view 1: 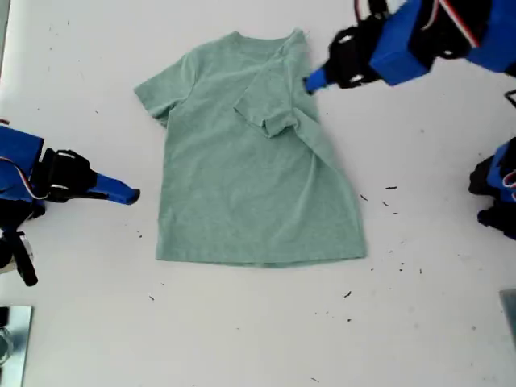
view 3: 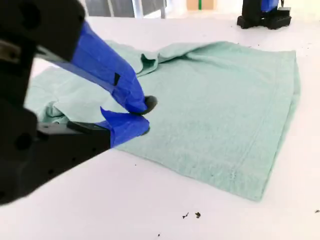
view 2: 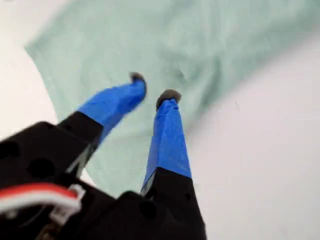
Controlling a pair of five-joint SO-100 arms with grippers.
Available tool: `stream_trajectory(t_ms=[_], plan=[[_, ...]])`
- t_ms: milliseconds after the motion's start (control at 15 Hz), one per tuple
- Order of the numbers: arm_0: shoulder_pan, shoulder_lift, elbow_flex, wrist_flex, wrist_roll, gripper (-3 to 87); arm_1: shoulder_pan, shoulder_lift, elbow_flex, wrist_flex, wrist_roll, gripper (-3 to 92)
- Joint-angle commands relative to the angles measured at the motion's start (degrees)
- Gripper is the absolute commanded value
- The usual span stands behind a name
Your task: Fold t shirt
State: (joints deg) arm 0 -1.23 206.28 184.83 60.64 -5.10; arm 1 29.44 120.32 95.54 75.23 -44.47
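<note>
The pale green t shirt [view 1: 250,185] lies flat on the white table, neck toward the exterior view's top. The sleeve [view 1: 270,101] on the exterior view's right is folded inward over the chest, and a diagonal crease runs down from it. My first gripper [view 1: 309,82] hovers at that folded edge, reaching in from the exterior view's upper right. In its wrist view my first gripper [view 2: 152,86] is slightly open above the blurred t shirt [view 2: 210,45], holding nothing. My second gripper [view 1: 129,194] sits shut just off the shirt's side at the exterior view's left; its wrist view shows my second gripper [view 3: 145,117] by the t shirt [view 3: 225,110].
A blue and black arm base [view 1: 496,193] stands at the exterior view's right edge and shows as the arm base [view 3: 262,15] far across the shirt. Small dark specks [view 1: 391,201] dot the table by the hem. A metallic object [view 1: 12,343] sits in the exterior view's bottom left corner.
</note>
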Motion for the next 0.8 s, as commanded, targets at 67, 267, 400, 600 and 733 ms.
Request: stream_trajectory(t_ms=[67, 267, 400, 600, 733], plan=[[-0.1, 0.3, 0.2, -0.5, -1.2, -0.2, -0.7, 34.0, 46.0, -0.7, 7.3, 2.3], [-0.1, -0.4, -1.1, -0.7, -3.2, -0.2, -3.3, 46.8, 64.3, -3.6, 11.2, 2.3], [-0.2, -10.5, -10.4, -2.0, -3.0, -0.2, -3.5, 51.2, 69.3, -6.1, 11.0, 2.4], [-9.4, -42.4, -39.7, 9.1, 4.7, -0.2, -3.7, 51.4, 72.9, -9.4, 10.7, 2.4], [-21.6, -59.0, -58.7, 19.4, 16.4, -0.2, -3.9, 52.1, 73.7, -10.2, 10.4, 2.4]])
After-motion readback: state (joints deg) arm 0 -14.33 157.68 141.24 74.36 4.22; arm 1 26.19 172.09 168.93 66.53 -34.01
